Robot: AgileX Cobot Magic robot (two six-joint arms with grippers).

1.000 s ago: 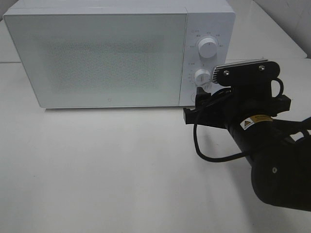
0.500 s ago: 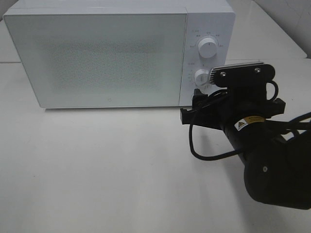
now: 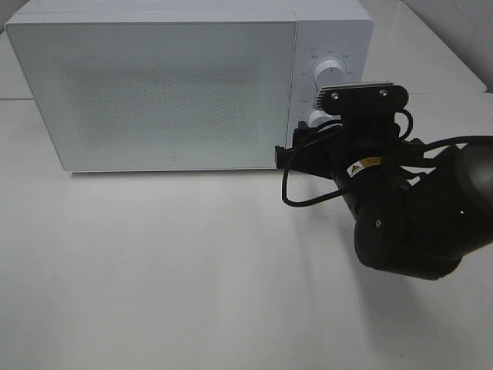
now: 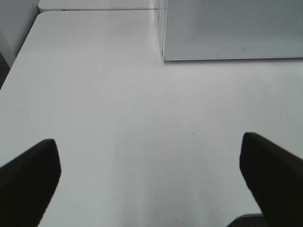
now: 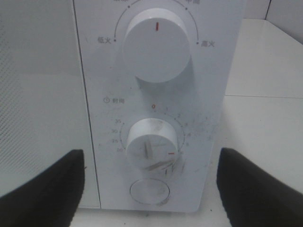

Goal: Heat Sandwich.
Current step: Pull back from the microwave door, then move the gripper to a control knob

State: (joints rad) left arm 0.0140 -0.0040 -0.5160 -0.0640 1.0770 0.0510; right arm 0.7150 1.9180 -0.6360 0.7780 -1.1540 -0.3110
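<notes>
right pincer: both fingers stand far apart, nothing gripped between them. it faces the control panel of the white microwave, close in. straight ahead of the gap, between the two fingers, sits the lower knob, scuffed, with its small red mark turned to the lower right of the dial. just below that knob, also inside the gap, is a round button. above the gap is the upper knob, red mark pointing straight up. contact between fingers and panel: cannot tell; both tips show as dark blurs at the picture edge. the door lies off to one side of this pincer, beyond one finger, and is closed.

from the high camera the right arm reaches in at the panel end of the microwave, and its body hides part of the lower knob. a black cable loops under the wrist.

left pincer: fingers spread as wide as the view allows, nothing held. bare white table lies under and ahead of it. the lower front corner of the microwave is well ahead and off to one side.

sandwich: not seen in any view; position cannot be told.
</notes>
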